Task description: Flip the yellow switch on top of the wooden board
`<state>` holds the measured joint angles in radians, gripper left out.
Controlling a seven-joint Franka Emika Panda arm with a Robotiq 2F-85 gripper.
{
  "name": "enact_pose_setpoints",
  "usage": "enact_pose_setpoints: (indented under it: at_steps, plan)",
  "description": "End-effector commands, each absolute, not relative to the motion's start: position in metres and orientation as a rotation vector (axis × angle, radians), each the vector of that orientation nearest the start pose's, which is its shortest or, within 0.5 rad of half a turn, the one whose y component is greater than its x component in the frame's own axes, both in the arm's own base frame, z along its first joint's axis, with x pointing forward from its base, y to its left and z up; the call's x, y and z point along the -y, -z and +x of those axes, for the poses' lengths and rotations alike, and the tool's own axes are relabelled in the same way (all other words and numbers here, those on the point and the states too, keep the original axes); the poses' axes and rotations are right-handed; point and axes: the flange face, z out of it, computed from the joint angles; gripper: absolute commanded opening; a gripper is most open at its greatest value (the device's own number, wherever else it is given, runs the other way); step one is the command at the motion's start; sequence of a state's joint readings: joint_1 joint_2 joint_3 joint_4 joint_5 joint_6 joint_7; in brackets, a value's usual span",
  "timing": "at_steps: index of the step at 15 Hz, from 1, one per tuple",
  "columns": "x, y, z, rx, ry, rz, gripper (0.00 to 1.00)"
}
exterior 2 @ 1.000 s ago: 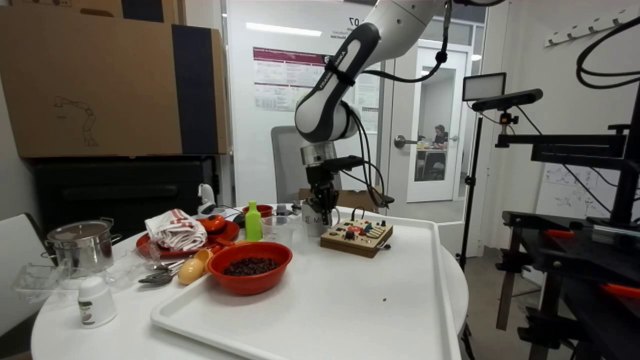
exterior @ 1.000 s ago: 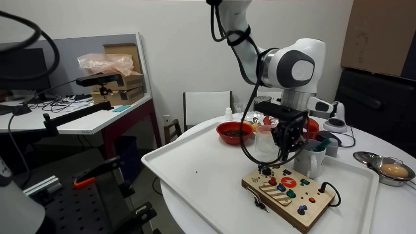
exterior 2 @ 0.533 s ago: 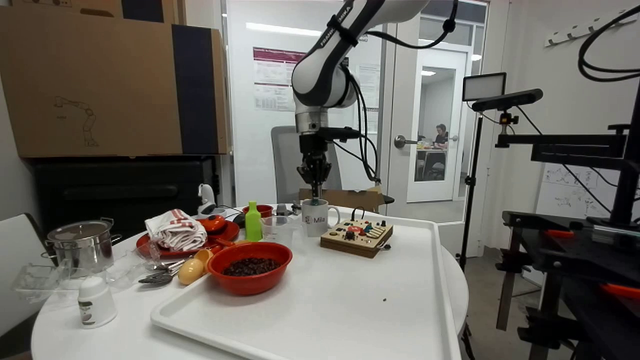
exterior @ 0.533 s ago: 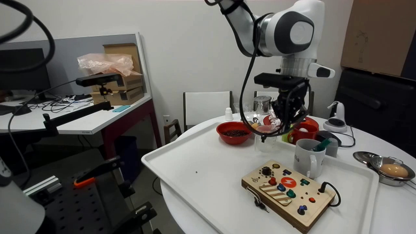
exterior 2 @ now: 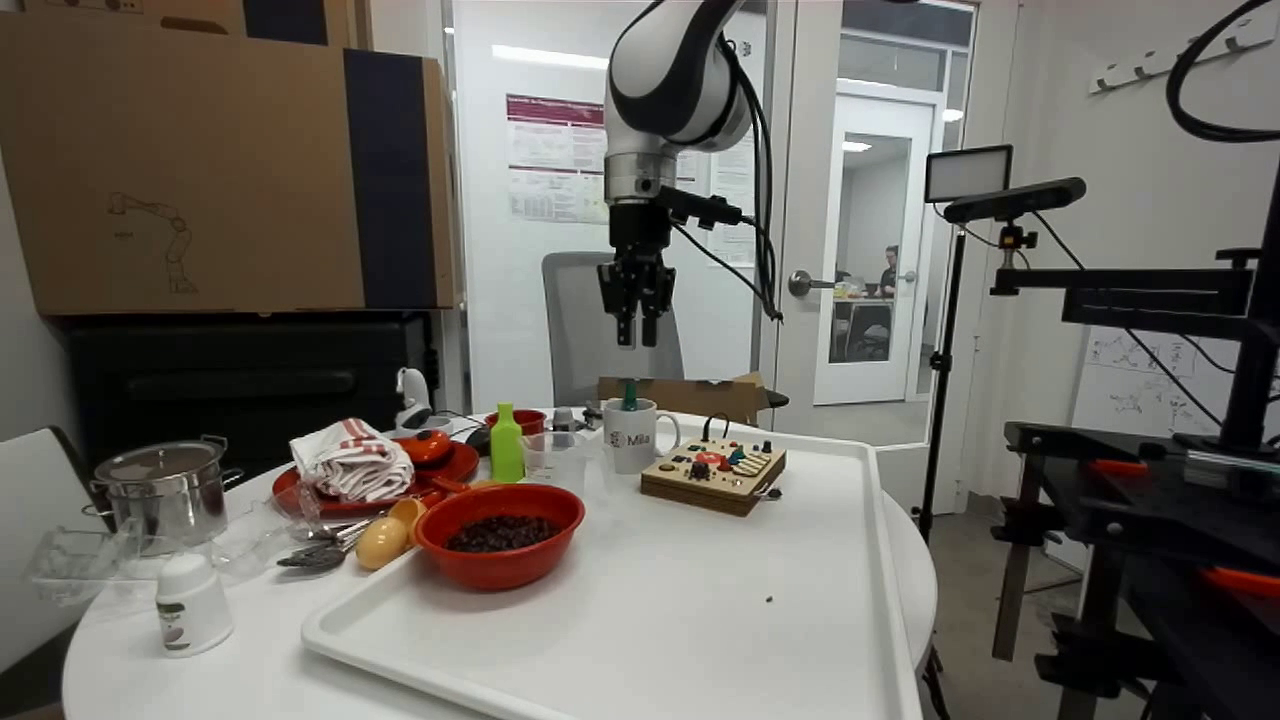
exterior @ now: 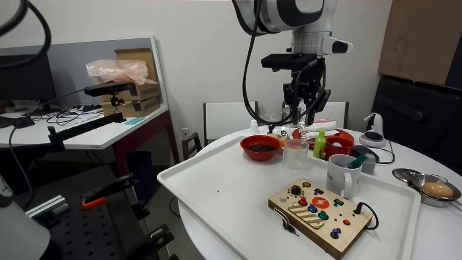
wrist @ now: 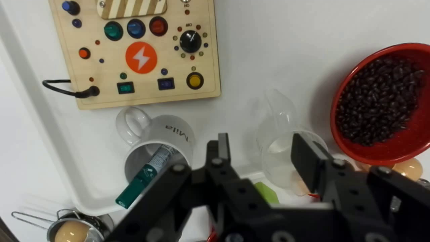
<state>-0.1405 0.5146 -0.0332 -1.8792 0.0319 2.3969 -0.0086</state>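
I have the claw high over the worktop, pointing down, its fingers spread with a plain gap between them. In my wrist view a see-through cup shows below, partly hidden by a finger. The wooden board lies flat on the white tray, lower than the claw and well apart from it. On its top face I can pick out the yellow switch, a round cap in a dark ring near one corner, with a blue rocker and a green rocker in the same row. How the yellow one is set, I can't tell from here. A black plug sits near another corner, its cable looping over the board's edge. Just beside the board stands a white mug marked "Mila", upright, with a green marker leaning in it. Further along the tray, near the cup, I see a red bowl of dark beans. In both exterior views a lime-green bottle stands near the cup and a folded towel.
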Motion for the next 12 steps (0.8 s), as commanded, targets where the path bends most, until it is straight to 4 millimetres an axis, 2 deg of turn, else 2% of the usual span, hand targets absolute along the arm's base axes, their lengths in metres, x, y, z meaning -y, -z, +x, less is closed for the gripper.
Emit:
enact_pose_setpoints:
  at_steps: [1, 3, 8, 9, 12]
  plan:
    - [0.093, -0.248, 0.602, -0.345, 0.047, -3.092, 0.85]
    - [0.089, -0.249, 0.595, -0.376, 0.048, -3.081, 0.99]
    - [0.087, -0.245, 0.581, -0.444, -0.004, -3.063, 1.0]
    - [0.09, -0.24, 0.592, -0.398, -0.005, -3.083, 1.0]
    - [0.09, -0.238, 0.591, -0.401, -0.01, -3.083, 1.0]
